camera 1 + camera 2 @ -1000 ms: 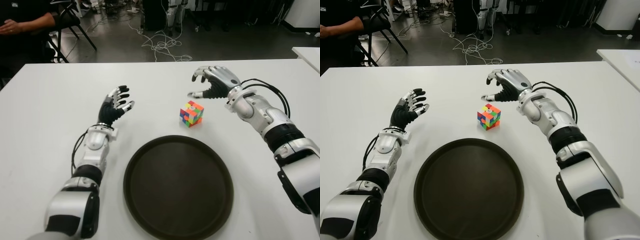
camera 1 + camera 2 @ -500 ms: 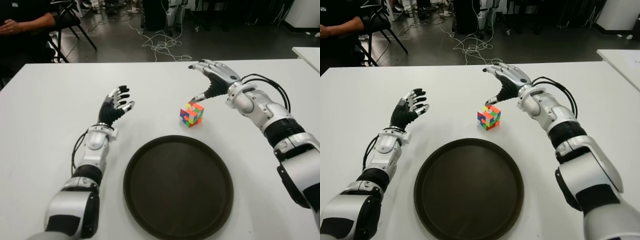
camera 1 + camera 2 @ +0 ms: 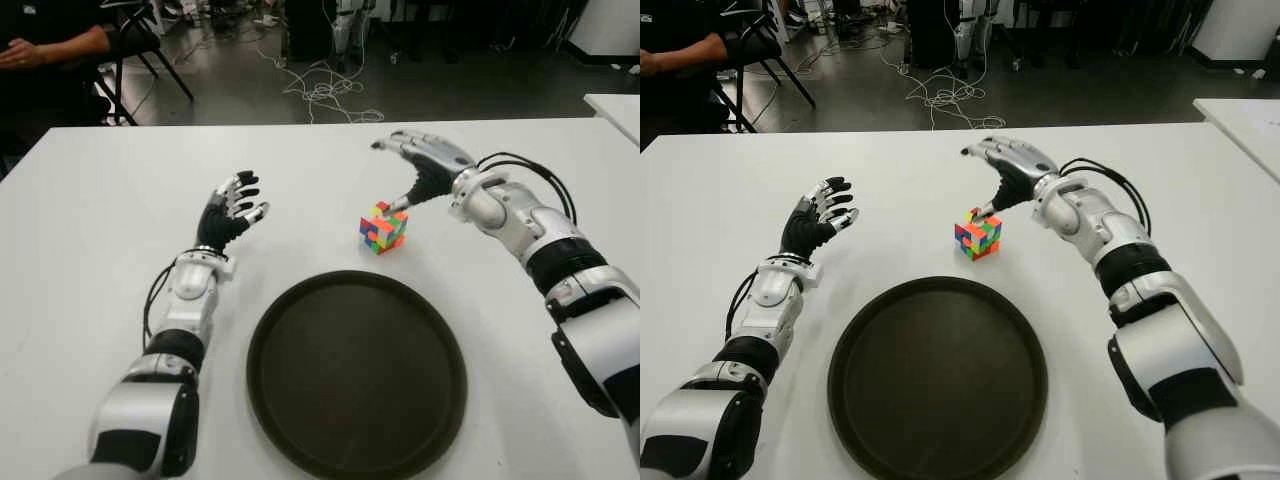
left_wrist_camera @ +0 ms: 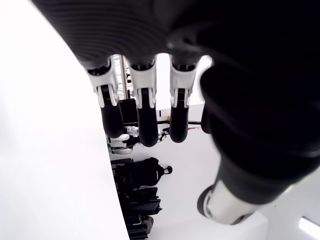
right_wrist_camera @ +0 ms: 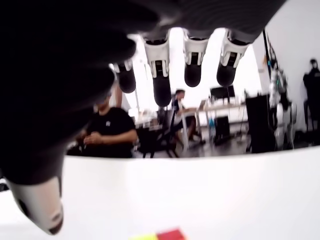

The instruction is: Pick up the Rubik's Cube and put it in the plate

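No writing, label, brand mark or number can be read anywhere in these views.

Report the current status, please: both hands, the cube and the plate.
Right hand open above multicoloured Rubik's Cube, thumb at its top edge, no grasp. Cube on white table, behind empty dark round plate. Left hand open, idle.
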Action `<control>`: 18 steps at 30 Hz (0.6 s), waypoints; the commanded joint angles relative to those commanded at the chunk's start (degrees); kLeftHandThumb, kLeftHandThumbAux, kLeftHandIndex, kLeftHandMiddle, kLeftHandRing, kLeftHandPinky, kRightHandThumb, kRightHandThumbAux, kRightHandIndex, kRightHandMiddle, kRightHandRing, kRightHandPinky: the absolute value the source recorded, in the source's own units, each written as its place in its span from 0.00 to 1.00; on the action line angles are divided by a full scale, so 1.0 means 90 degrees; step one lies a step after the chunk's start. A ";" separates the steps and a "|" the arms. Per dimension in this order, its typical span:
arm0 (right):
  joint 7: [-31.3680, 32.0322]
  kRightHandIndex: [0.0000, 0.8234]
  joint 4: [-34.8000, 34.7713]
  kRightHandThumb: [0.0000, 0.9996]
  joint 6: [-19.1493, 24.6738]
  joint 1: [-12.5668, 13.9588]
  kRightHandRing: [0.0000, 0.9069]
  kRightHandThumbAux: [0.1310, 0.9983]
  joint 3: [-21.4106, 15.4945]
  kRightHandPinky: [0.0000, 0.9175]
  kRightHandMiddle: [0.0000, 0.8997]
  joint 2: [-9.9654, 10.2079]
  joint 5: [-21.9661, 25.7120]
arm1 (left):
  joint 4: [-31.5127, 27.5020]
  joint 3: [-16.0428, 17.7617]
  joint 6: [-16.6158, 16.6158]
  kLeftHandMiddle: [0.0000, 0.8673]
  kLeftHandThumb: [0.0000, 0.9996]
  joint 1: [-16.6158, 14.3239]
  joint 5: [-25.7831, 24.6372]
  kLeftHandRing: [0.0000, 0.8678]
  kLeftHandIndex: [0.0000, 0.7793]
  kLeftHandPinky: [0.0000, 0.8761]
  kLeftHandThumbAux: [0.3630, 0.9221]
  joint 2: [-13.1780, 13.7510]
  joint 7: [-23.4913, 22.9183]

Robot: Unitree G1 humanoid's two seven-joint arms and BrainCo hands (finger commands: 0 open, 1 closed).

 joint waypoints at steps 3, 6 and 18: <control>0.0090 0.00 0.0032 0.00 -0.0006 0.0006 0.00 0.62 0.0006 0.00 0.00 0.0018 -0.0013 | -0.0009 0.0004 -0.0035 0.24 0.07 0.0007 -0.0008 0.22 0.26 0.23 0.86 -0.0009 -0.0007; 0.0144 0.00 0.0059 0.00 -0.0011 0.0001 0.00 0.63 0.0010 0.00 0.00 0.0033 -0.0024 | -0.0017 0.0006 -0.0054 0.24 0.08 0.0015 -0.0012 0.22 0.27 0.23 0.85 -0.0015 -0.0009; 0.0384 0.00 0.0513 0.00 0.0029 -0.0026 0.00 0.67 0.0063 0.00 0.00 0.0295 -0.0031 | -0.0015 -0.0059 -0.0074 0.23 0.05 0.0029 0.0079 0.21 0.26 0.23 0.81 -0.0005 0.0090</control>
